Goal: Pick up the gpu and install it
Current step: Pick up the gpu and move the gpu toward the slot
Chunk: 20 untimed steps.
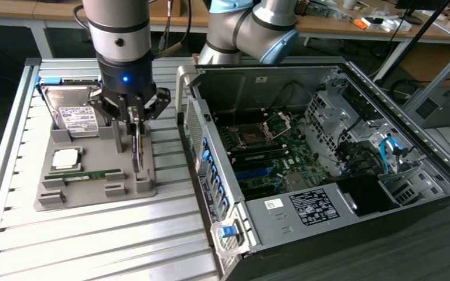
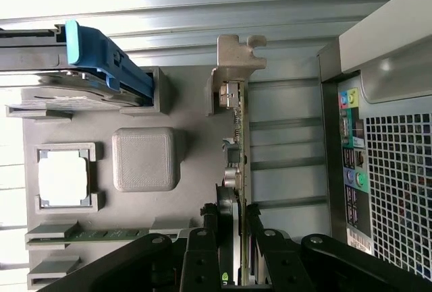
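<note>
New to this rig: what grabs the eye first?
The arm's hand is closed on the gpu, which stands edge-up in the gray parts holder on the exterior view's left. On that view's right sits the open computer case, its motherboard exposed.

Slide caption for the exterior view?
Fingers clamp the thin brownish circuit card standing on edge in a grey tray beside the open computer case.

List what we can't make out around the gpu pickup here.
- gpu end opposite its bracket: wrist view, covered by the gripper.
- gpu faces: exterior view, seen edge-on.
- Motherboard expansion slot: exterior view, too small and dark.
- Hard drive label text: exterior view, too small.
</note>
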Available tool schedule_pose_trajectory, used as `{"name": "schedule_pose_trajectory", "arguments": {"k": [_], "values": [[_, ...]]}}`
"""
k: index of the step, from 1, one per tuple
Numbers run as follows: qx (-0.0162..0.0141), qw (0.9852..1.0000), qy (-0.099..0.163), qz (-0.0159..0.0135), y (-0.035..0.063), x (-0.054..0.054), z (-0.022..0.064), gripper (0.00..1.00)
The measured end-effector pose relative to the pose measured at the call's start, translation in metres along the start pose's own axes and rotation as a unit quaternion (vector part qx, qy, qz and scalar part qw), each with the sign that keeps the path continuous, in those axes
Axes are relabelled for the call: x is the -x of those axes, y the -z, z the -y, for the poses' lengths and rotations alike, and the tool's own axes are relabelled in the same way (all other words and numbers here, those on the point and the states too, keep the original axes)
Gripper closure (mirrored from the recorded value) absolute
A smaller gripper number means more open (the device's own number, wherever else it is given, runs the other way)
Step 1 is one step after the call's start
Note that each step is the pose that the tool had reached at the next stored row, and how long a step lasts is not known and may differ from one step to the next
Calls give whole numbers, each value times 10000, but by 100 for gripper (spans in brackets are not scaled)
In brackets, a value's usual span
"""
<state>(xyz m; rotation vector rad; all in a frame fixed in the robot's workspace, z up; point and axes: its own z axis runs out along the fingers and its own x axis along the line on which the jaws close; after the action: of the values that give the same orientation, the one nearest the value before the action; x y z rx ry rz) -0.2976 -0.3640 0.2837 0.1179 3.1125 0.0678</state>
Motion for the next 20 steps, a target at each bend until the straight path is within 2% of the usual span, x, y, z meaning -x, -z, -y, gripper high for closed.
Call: {"name": "schedule_pose_trajectory", "arguments": {"k": [20], "values": [[2,10000,0,0,65,2,-3,73]]}}
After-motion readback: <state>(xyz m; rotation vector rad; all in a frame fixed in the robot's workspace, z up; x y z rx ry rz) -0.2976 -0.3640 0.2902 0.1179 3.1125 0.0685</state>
